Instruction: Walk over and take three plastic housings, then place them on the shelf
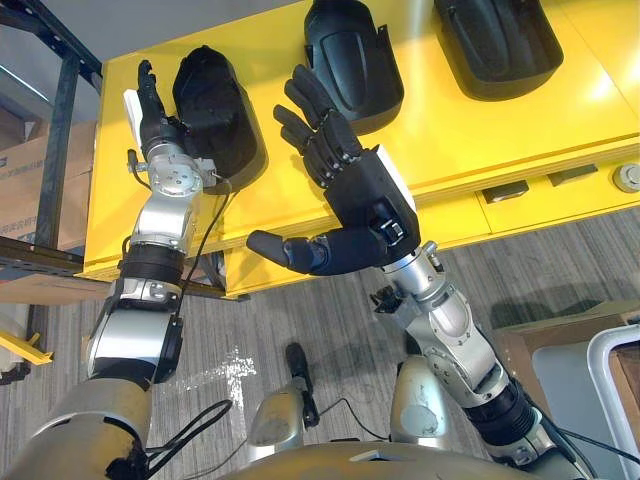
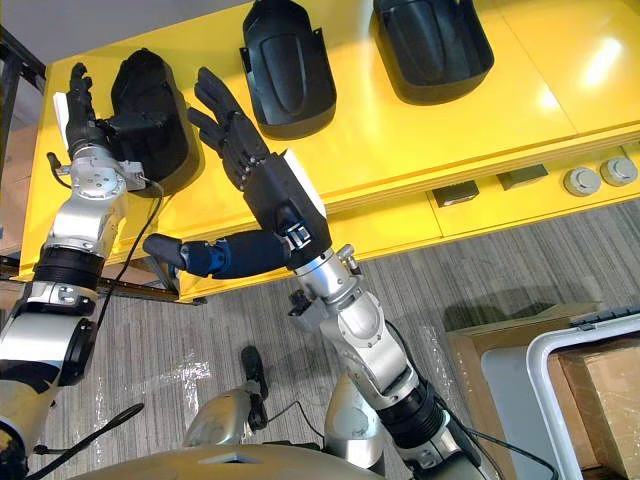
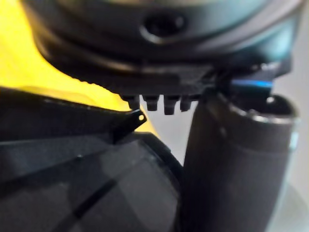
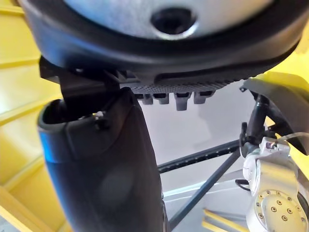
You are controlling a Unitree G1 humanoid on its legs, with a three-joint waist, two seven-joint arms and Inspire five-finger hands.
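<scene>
Left housing (image 1: 220, 120): stiff, light, probably slick; grip rim. Left hand (image 1: 155, 115) straight-fingered at its 9 o'clock; right hand (image 1: 365, 190) splayed.

The left housing (image 1: 215, 100), middle housing (image 1: 350, 60) and right housing (image 1: 495, 40) are black, glossy, elongated plastic shells. They lie in a row on the yellow table (image 1: 560, 110), apart from one another. The left housing is nearest the front edge.
</scene>
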